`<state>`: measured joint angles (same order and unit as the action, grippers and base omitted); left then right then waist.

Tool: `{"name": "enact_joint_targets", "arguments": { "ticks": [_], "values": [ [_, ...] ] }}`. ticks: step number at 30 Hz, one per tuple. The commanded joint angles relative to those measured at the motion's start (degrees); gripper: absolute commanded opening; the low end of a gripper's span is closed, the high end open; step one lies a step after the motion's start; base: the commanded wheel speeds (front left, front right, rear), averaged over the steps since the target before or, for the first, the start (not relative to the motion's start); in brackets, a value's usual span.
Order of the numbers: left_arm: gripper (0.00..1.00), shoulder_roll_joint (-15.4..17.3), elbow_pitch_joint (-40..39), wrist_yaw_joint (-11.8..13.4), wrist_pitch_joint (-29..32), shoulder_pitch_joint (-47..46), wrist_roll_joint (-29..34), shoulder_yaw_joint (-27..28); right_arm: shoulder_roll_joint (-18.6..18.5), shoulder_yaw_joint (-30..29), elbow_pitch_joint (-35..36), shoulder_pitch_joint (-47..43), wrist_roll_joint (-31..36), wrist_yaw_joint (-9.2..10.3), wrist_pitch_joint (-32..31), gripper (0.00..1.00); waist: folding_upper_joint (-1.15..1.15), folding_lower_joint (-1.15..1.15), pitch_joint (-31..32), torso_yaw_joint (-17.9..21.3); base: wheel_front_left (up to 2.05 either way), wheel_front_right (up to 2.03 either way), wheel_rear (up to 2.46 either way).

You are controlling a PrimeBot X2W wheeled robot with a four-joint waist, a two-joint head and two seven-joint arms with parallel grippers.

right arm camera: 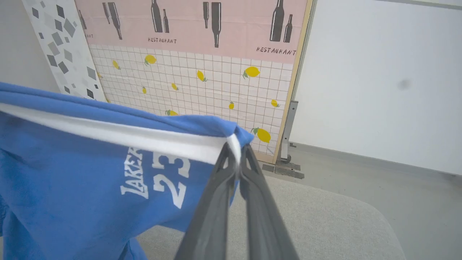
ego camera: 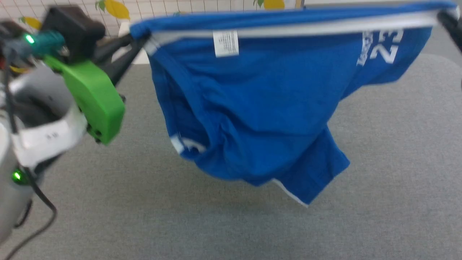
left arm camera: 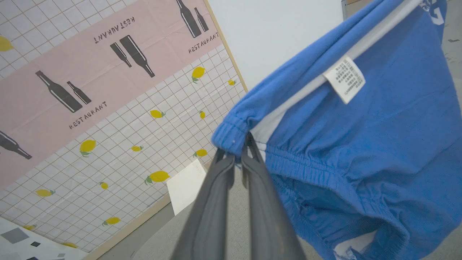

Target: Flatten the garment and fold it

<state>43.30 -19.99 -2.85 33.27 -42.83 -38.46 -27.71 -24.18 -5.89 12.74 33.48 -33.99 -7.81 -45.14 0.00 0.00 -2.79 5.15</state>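
Note:
The garment (ego camera: 260,108), bright blue shorts with a white stripe, a small white tag and white lettering, hangs stretched in the air above the grey table (ego camera: 397,162). My left gripper (ego camera: 139,38) is shut on its upper left corner; the left wrist view has the gripper (left arm camera: 238,151) pinching the gathered waistband end of the garment (left arm camera: 361,144). At the upper right, my right gripper (ego camera: 442,16) is shut on the other corner, and the right wrist view shows the gripper (right arm camera: 236,155) clamped on the white-striped edge of the garment (right arm camera: 90,173). The fabric sags in folds below.
A panel with a lemon-and-grid pattern and pink restaurant print (right arm camera: 202,72) stands behind the table, beside a plain white wall (right arm camera: 379,72). A white card (left arm camera: 186,186) leans at the panel's foot. The table's rounded far-right corner (right arm camera: 375,216) drops to a grey floor.

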Motion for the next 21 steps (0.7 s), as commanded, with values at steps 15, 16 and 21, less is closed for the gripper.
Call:
{"name": "enact_joint_targets", "arguments": {
  "ticks": [15,16,21],
  "values": [
    [0.0,-3.53,13.22,-3.89,8.53,-34.79,2.03,-1.01,-10.83,8.27,-17.17,33.85,0.36,0.32,9.4,0.0,0.0,0.0,-27.45,3.71,0.0,0.0,0.0],
    [0.0,-4.32,15.54,-4.08,8.32,-37.7,2.71,-1.76,-10.77,9.19,-19.56,36.82,0.83,0.32,10.76,0.0,0.0,0.0,-29.15,4.01,0.0,0.0,0.0],
    [0.0,-7.9,27.02,-4.51,5.77,-50.15,5.95,-5.2,-9.26,12.31,-30.62,49.69,4.05,0.32,18.4,0.0,0.0,0.0,-35.23,5.11,0.0,0.0,0.0]
  ]
}}
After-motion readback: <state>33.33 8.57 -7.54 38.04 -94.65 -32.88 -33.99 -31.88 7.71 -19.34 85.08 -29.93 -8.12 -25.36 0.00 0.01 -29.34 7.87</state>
